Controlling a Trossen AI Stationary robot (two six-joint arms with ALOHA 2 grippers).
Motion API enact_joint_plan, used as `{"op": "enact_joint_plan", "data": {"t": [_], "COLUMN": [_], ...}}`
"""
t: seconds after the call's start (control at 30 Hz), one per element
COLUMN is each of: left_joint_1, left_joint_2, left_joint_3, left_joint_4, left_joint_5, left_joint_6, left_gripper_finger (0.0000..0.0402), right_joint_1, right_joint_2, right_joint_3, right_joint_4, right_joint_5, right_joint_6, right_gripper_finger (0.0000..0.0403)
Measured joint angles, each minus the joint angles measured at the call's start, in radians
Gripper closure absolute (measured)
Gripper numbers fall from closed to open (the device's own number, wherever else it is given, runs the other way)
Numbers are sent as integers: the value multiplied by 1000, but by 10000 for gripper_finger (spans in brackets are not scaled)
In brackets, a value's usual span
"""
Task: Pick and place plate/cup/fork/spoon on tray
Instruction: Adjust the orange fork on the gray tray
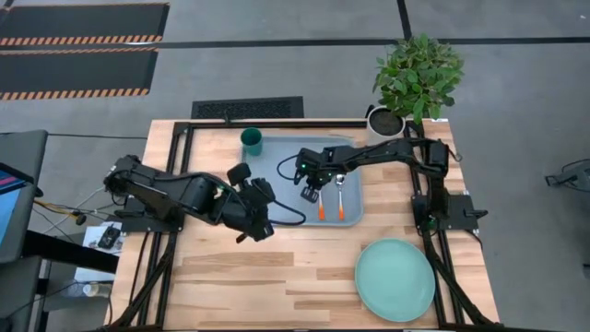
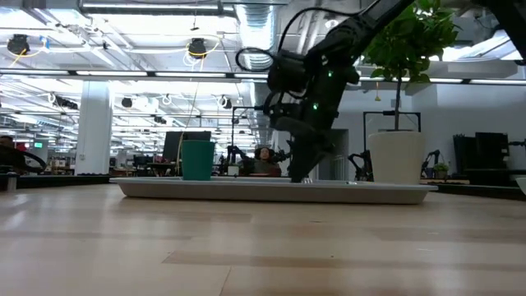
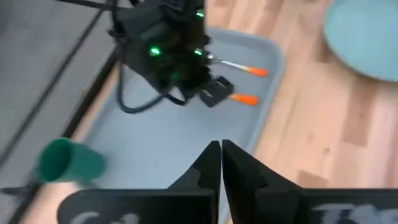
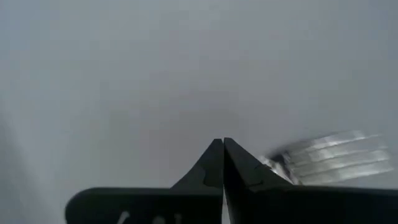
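Observation:
The light blue-grey tray [image 1: 281, 198] lies at the table's middle. The dark green cup [image 1: 252, 141] stands upright on its far left corner. The fork [image 1: 321, 207] and the spoon [image 1: 339, 205] lie side by side on the tray's right half, orange handles toward the near edge. The mint-green plate [image 1: 395, 279] lies on the table near the right front. My right gripper [image 1: 310, 191] is shut and points down low over the tray, right beside the fork's tines [image 4: 329, 155]. My left gripper [image 1: 263, 217] is shut and empty, at the tray's near left edge. My right gripper [image 4: 222, 146] stands with shut fingers just beside the fork's tines, pointing down at the tray floor. I cannot tell whether it touches the fork or the tray.
A white plant pot [image 1: 385, 120] with a leafy plant stands at the table's far right, just beyond the tray. Bare wood lies between the tray and the plate and along the table's near left.

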Motion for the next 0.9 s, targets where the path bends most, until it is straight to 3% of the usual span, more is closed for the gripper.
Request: {"op": "enact_joint_plan", "data": {"t": [0.2,0.43,0.7,0.9], "left_joint_1": [4,26,70,130], "left_joint_2": [-180,-334,-346,-332], "left_joint_3": [-284,-564,-685,-825], "left_joint_4": [268,457,505,741], "left_joint_5": [35,50,57,166], "left_joint_6": [-57,-180,-193,-155], "left_gripper_finger": [401,400,401,401], "right_joint_1": [-12,-13,-13,-11], "right_joint_2": [18,15,14,-4], "right_joint_3": [0,1,2,1], "right_joint_4": [-30,-93,-140,-167], "right_joint_5": [0,5,8,28], "right_joint_6": [-5,-5,-1,-1], "right_gripper_finger": [398,389,395,390]}}
